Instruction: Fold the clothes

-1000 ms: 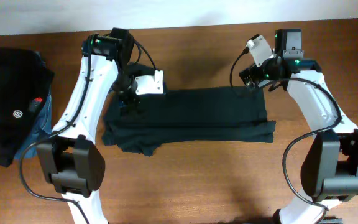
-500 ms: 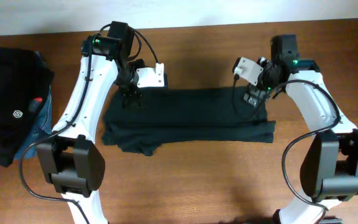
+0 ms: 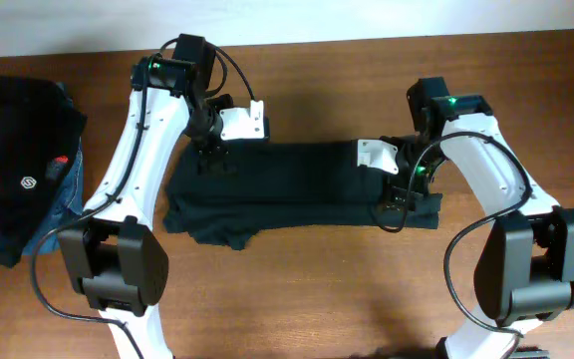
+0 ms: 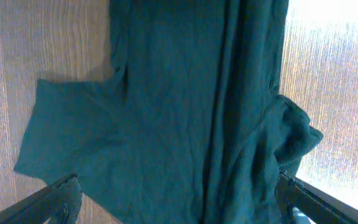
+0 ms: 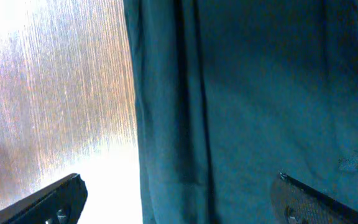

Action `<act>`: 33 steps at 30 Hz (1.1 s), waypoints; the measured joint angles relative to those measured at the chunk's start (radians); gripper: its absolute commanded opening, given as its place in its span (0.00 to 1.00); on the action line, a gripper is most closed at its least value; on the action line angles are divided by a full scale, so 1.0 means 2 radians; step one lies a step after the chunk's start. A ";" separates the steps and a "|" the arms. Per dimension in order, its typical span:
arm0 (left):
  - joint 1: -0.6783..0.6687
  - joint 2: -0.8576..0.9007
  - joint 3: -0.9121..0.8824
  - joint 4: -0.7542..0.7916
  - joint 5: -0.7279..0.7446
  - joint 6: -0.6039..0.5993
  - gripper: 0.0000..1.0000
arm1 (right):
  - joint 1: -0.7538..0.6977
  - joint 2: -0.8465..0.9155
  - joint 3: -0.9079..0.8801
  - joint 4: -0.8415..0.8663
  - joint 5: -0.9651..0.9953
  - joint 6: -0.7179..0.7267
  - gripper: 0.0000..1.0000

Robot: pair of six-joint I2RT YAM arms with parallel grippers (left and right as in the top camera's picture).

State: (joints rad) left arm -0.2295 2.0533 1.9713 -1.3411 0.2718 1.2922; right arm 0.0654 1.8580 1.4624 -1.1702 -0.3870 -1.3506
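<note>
**Both pincers open, one over each end of the shirt**

The shirt (image 3: 302,184) lies mid-counter (image 3: 317,289), folded into a band whose long axis runs left to right between the two arms. The left pincer (image 3: 210,162) hangs over the band's far left corner. The right pincer (image 3: 394,202) is over its near right end. Each arm is thus nearest its own end, and I judge the next fold would carry one end along that axis toward the other.

In both wrist views the fingers (image 4: 64,196) stand wide apart with cloth spread between them, holding nothing. The tips do not touch the fabric. Under the left wrist a sleeve (image 4: 61,137) juts sideways onto bare wood.

The right arm covers part of the shirt's right end. The dark layers are hard to tell apart, and glare washes out the wood in both wrist views. A dark pile (image 3: 13,170) sits far left, cut by the frame.
</note>
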 measured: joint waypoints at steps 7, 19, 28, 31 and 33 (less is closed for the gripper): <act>0.000 0.000 0.000 0.024 0.003 0.000 0.99 | 0.001 0.000 0.000 0.003 -0.015 0.040 0.99; 0.000 0.084 0.004 0.129 -0.069 0.033 0.99 | 0.001 0.001 0.000 0.229 0.045 0.077 0.99; 0.004 0.143 0.003 0.230 -0.142 0.039 0.99 | 0.000 0.027 0.000 0.265 0.111 0.085 0.98; 0.013 0.143 0.003 0.262 -0.149 0.040 0.99 | 0.000 0.041 0.000 0.268 0.116 0.085 0.99; 0.021 0.143 0.003 0.270 -0.148 0.043 0.96 | 0.000 0.051 0.000 0.268 0.117 0.086 0.99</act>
State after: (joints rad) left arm -0.1879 2.3402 1.9770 -0.8021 -0.0238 1.3777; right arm 0.0662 1.9598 1.4628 -0.6338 -0.1535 -1.1793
